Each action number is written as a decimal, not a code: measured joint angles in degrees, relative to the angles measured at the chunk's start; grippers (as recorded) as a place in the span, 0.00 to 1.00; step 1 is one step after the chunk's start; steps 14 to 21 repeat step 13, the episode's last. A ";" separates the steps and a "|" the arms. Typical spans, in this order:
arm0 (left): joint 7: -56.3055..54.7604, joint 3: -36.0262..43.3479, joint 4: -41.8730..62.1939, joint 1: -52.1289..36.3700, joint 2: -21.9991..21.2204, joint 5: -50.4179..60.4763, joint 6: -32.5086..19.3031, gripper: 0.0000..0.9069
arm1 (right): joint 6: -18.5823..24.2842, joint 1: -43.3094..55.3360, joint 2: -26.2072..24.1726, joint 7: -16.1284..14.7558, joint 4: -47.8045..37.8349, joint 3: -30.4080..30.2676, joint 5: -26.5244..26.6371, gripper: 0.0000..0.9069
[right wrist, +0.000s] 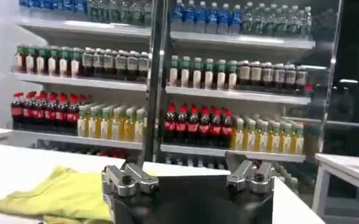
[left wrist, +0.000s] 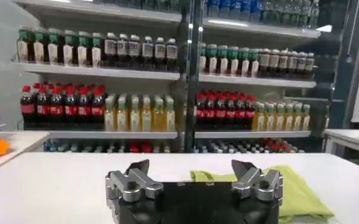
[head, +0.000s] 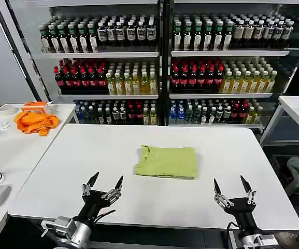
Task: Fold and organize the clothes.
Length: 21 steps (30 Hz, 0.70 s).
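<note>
I see a white worktop [head: 87, 155] before me. A folded lime-green T-shirt [head: 167, 162] lies flat on it, just right of centre. At ten o'clock, an orange cloth [head: 35, 122] sits on a separate side worktop [head: 14, 150].

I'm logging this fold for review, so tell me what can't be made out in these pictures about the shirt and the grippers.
- T-shirt, head view: lies folded, so the printed graphic can't be seen.
- T-shirt, left wrist view: the left gripper body covers its near part.
- T-shirt, right wrist view: the right gripper and the picture's edge cut it off.
- Orange cloth, head view: bunched, so its type is unclear.
- Bottle labels on the shelves: too small to read.
</note>
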 measured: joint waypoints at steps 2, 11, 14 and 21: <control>0.10 0.00 -0.43 0.54 0.33 0.20 0.00 1.00 | -0.04 -0.21 0.04 0.00 0.47 0.00 -0.36 1.00; 0.48 -0.06 -1.52 1.08 1.36 0.48 0.27 1.00 | -0.03 -1.09 -0.29 0.07 2.06 0.48 -2.32 1.00; 0.51 -0.06 -1.55 1.05 1.71 0.51 0.32 1.00 | -0.08 -1.01 -0.30 0.32 2.37 0.70 -2.61 1.00; 0.51 -0.06 -1.55 1.05 1.71 0.51 0.32 1.00 | -0.08 -1.01 -0.30 0.32 2.37 0.70 -2.61 1.00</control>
